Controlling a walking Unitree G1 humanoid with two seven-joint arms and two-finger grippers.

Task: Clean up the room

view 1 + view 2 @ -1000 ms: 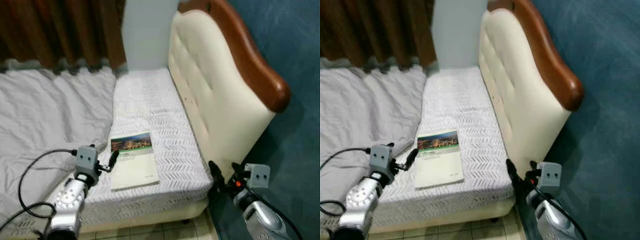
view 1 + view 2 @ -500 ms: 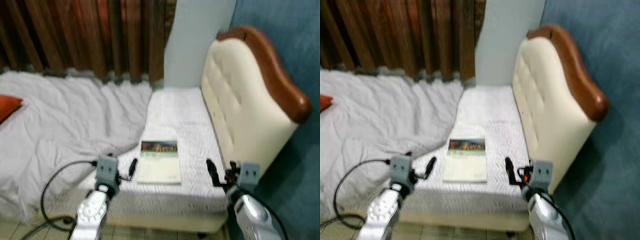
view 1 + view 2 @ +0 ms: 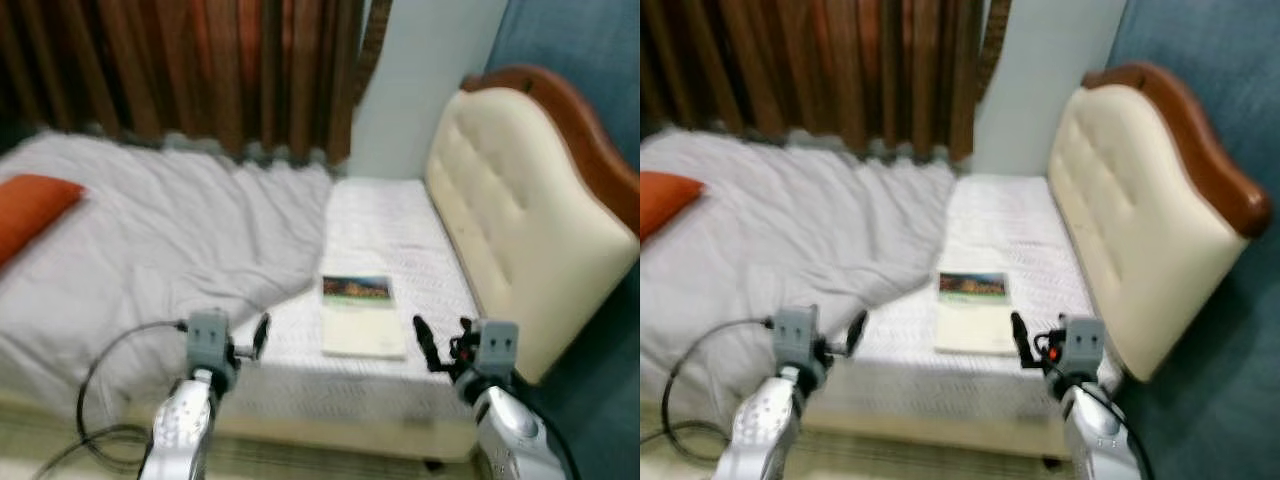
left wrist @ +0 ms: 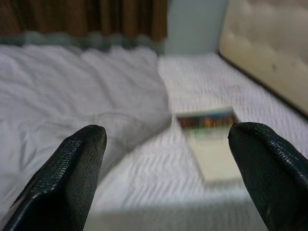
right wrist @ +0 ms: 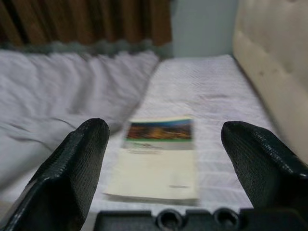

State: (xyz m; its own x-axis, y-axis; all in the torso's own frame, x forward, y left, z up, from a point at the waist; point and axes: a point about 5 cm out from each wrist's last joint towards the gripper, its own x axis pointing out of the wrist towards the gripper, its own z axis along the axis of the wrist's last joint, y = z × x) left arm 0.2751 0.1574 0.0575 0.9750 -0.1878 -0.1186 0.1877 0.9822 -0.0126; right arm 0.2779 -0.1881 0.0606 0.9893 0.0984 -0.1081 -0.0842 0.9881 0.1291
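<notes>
Book (image 3: 363, 316) — flat on the white patterned mattress (image 3: 390, 215), cover up, near the side edge, just beside the rumpled grey duvet (image 3: 150, 250) and close to the cream headboard (image 3: 520, 200). Nothing touches it.

Right gripper (image 3: 440, 345): jaws apart, empty, level with the mattress edge, just short of the book's near right corner. The right wrist view frames the book between the two fingers (image 5: 72, 168), so this arm looks best placed.

Left gripper (image 3: 255, 338): jaws apart, empty, over the duvet's edge, a little left of the book. Its cable (image 3: 110, 360) loops down toward the floor.

Advice for the pick, as I judge it:
- A thin flat book gives little to bite. Bring your right jaws in low at the near edge, one finger sliding under the cover edge, or drag the book slightly over the mattress lip first.
- The soft mattress will sink; press lightly or the edge buries itself.
- Close across the spine or a bound corner so pages don't fan.
- Views are blurred; settle your stance before reaching.

Orange cushion (image 3: 35, 210) lies well apart, at the far left.
</notes>
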